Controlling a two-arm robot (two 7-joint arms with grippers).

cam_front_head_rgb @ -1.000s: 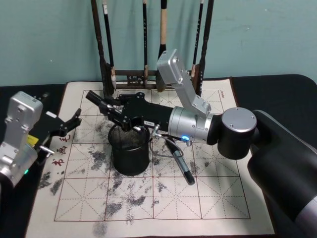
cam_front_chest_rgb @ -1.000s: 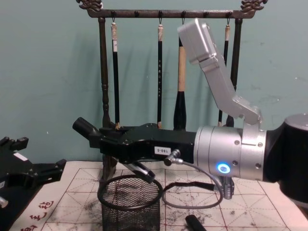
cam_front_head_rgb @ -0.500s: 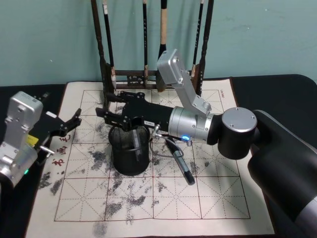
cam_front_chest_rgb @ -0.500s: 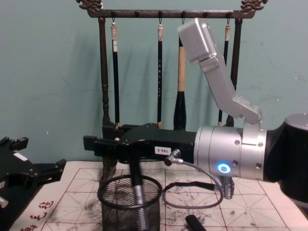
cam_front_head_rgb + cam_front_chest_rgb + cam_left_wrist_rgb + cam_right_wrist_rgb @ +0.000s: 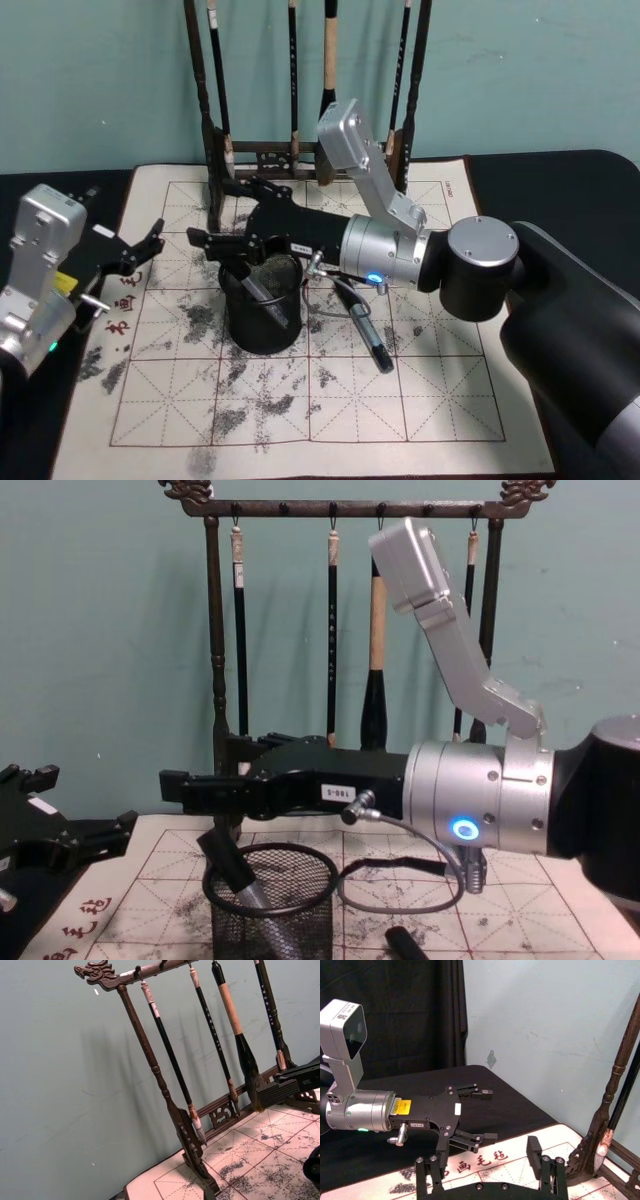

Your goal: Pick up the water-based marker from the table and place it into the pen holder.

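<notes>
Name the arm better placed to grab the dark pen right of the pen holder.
Right. The right claw hangs open over the pen holder, beside the dark pen; the left claw sits at the mat's left edge.

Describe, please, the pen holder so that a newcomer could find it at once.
On the ink-stained grid mat, look in front of the tall wooden brush rack, under the open right hand. The pen holder is the short black wire-mesh cup with a marker leaning inside, whereas the rack stands tall and the loose pen beside it lies flat.
</notes>
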